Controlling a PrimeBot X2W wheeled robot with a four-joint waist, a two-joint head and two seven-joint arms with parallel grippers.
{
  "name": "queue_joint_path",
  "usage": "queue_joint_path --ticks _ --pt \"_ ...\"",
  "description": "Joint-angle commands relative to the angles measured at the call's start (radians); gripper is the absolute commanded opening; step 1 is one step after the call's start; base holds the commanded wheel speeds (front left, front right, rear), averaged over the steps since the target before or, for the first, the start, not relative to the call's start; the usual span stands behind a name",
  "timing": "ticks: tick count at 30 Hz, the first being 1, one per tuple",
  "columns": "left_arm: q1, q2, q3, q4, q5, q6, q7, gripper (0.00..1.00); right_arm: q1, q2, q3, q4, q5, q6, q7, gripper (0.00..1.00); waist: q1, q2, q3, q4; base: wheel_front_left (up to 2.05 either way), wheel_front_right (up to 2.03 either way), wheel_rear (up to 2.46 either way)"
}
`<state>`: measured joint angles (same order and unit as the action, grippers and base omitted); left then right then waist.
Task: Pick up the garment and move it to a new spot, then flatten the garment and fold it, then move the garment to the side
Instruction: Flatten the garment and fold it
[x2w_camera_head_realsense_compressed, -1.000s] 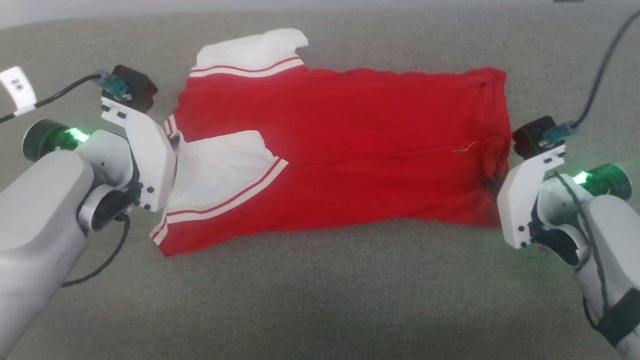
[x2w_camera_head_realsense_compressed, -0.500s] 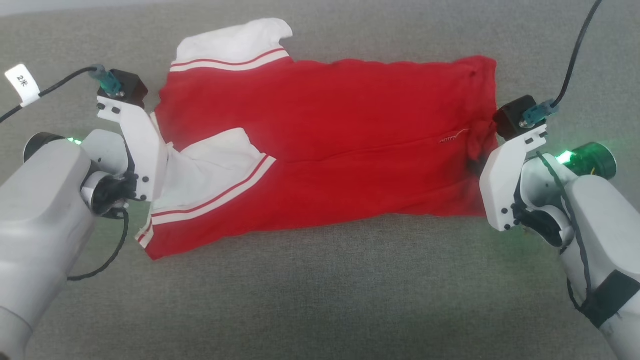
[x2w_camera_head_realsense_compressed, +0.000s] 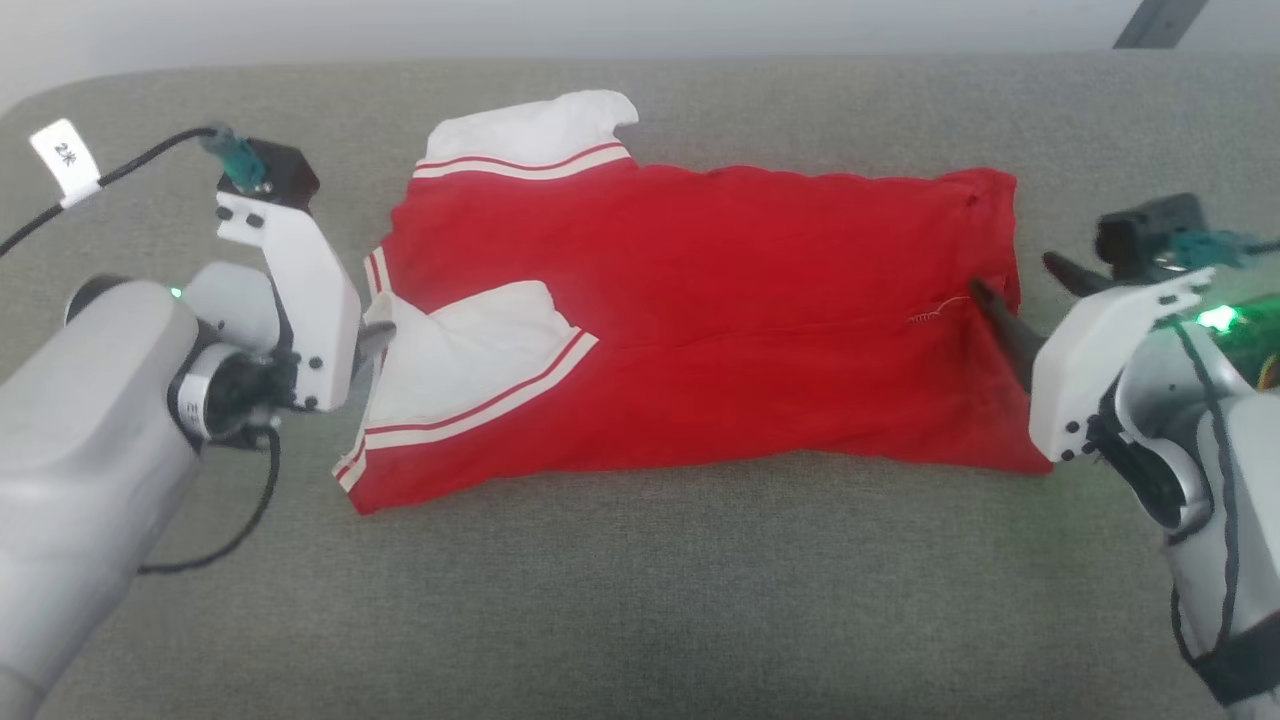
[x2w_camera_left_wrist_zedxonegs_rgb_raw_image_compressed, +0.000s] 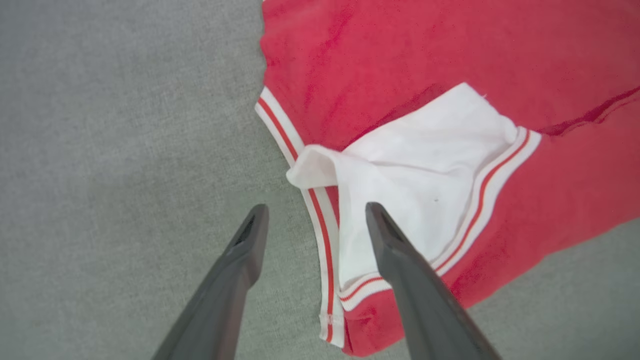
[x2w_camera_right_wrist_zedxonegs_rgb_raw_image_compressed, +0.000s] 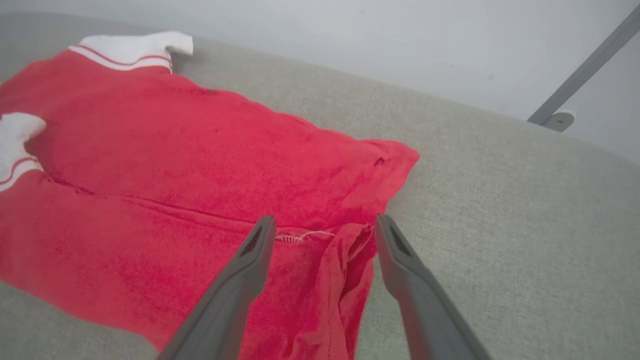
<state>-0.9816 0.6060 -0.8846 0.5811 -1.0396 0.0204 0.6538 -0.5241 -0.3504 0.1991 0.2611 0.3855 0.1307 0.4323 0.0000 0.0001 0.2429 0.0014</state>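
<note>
Nearest us, the grey woven-fabric pad (x2w_camera_head_realsense_compressed: 640, 600) lies bare along its near edge. Just beyond, the red soft T-shirt with white striped-trim sleeves (x2w_camera_head_realsense_compressed: 700, 330) rests across the middle of the pad, its near side folded lengthwise in to about the shirt's middle. And here's the change: both grippers have just let go! The left gripper (x2w_camera_left_wrist_zedxonegs_rgb_raw_image_compressed: 316, 210) now stands spread wide and empty above the striped trim at the left end. The right gripper (x2w_camera_right_wrist_zedxonegs_rgb_raw_image_compressed: 325, 220) is just as wide and empty over the hem end. We judge the lengthwise fold is laid, and another lengthwise fold likely follows. Farther off, one white sleeve (x2w_camera_head_realsense_compressed: 530, 125) pokes toward the far edge.
</note>
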Motion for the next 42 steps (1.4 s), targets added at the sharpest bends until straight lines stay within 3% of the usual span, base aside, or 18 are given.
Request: queue_joint_path --ticks 1,9,11,12,17,21,28,33,34,35,42 --pt "0.029 0.012 0.002 -0.040 -0.010 0.022 0.020 1.00 0.025 0.017 -0.028 -0.025 -0.024 0.000 -0.026 1.00 0.0000 -0.0001 -0.009 0.008 0.00 0.00 0.00" --pt "0.153 0.116 0.009 -0.330 -0.072 0.173 0.133 1.00 0.126 0.128 -0.200 -0.152 -0.155 0.000 -0.120 1.00 0.0000 -0.0001 -0.015 0.010 0.00 0.00 0.00" --pt "0.153 0.116 0.009 -0.330 -0.072 0.173 0.133 1.00 0.126 0.128 -0.200 -0.152 -0.155 0.000 -0.120 1.00 0.0000 -0.0001 -0.015 0.010 0.00 0.00 0.00" --pt "0.198 0.149 0.016 -0.407 -0.095 0.223 0.153 1.00 0.154 0.168 -0.236 -0.188 -0.184 0.000 -0.123 1.00 0.0000 -0.0001 -0.008 -0.002 0.00 0.00 0.00" --pt "0.257 0.187 0.026 -0.456 -0.121 0.273 0.152 1.00 0.185 0.216 -0.270 -0.241 -0.213 0.000 -0.113 1.00 0.0000 -0.0001 0.011 -0.027 0.00 0.00 0.00" --pt "0.282 0.186 0.037 -0.426 -0.132 0.276 0.133 1.00 0.203 0.233 -0.280 -0.259 -0.220 0.000 -0.103 1.00 0.0000 -0.0001 0.024 -0.041 0.00 0.00 0.00" --pt "0.289 0.147 0.043 -0.249 -0.135 0.210 0.065 1.00 0.216 0.253 -0.271 -0.274 -0.217 0.000 -0.059 1.00 0.0000 -0.0001 0.054 -0.066 0.00 0.00 0.00" --pt "0.294 0.087 0.034 -0.113 -0.167 0.169 0.066 1.00 0.228 0.252 -0.265 -0.266 -0.199 0.000 0.021 1.00 0.0000 -0.0001 0.060 -0.069 0.00 0.00 0.00" --pt "0.296 0.074 0.027 -0.095 -0.174 0.155 0.075 0.84 0.233 0.248 -0.262 -0.263 -0.198 0.000 0.047 1.00 0.0000 -0.0001 0.061 -0.068 0.00 0.00 0.00" --pt "0.295 0.062 0.026 -0.079 -0.174 0.142 0.067 0.00 0.235 0.247 -0.261 -0.260 -0.193 0.000 0.074 1.00 0.0000 -0.0001 0.062 -0.066 0.00 0.00 0.00" --pt "0.280 -0.004 -0.011 -0.009 -0.158 0.076 0.074 0.00 0.213 0.253 -0.307 -0.229 -0.182 0.000 0.272 1.00 0.0000 -0.0001 0.074 -0.039 0.00 0.00 0.00"
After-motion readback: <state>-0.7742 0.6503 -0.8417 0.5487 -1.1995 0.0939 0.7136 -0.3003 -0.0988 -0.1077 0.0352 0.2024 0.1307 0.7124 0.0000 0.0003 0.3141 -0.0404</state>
